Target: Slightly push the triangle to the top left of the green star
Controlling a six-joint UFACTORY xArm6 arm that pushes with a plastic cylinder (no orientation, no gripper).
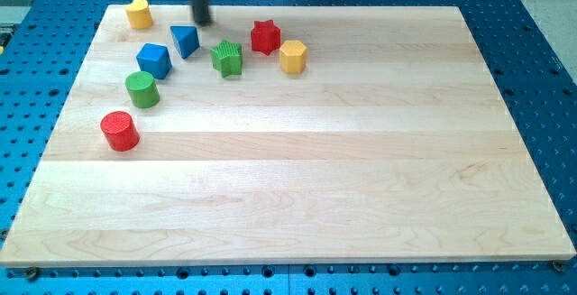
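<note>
The blue triangle (185, 40) lies near the view's top left of the wooden board, just left of the green star (228, 58). My tip (203, 21) stands just above and to the right of the triangle, close to its upper right corner, and above and left of the green star. I cannot tell whether the tip touches the triangle.
A red star (265, 37) and a yellow hexagon (292, 57) sit right of the green star. A blue cube (154, 60), a green cylinder (141, 89) and a red cylinder (119, 131) lie below left. A yellow block (138, 13) is at the top left corner.
</note>
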